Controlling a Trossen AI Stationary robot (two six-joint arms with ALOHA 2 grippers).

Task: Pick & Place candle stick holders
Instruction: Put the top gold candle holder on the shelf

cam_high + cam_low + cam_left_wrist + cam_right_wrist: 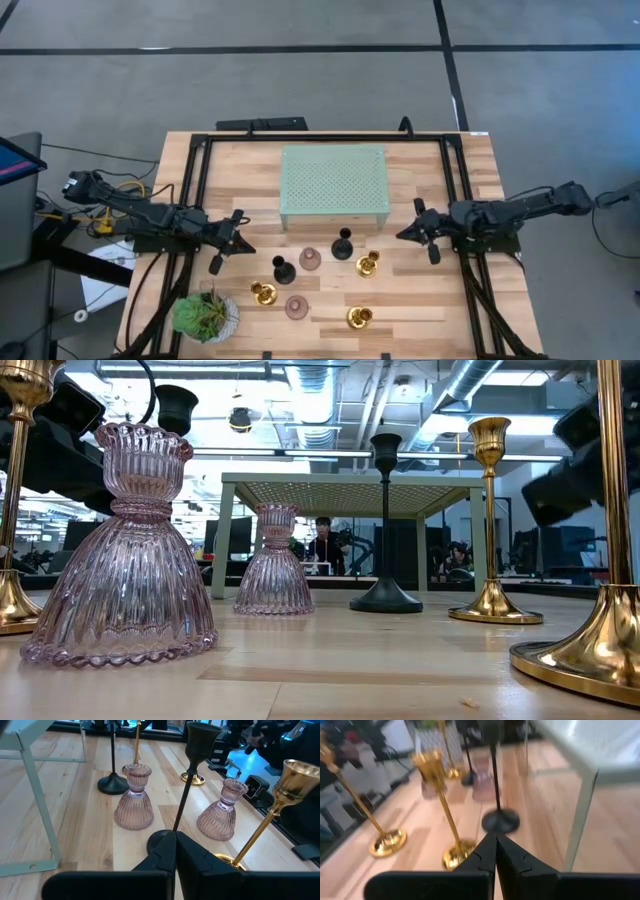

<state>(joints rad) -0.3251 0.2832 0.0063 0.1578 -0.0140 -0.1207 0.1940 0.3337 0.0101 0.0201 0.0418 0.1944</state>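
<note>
Both hands (pixel 175 851) (pixel 495 851) closed, empty

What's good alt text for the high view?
Seven candle stick holders stand clustered on a wooden table before a pale green perforated platform. The left gripper and right gripper flank them, holding nothing; a potted plant sits nearby.

Two black holders (pixel 343 246), three gold holders (pixel 367 265), two pink holders (pixel 310 259), one plant (pixel 204 317), one platform (pixel 333 180).
</note>
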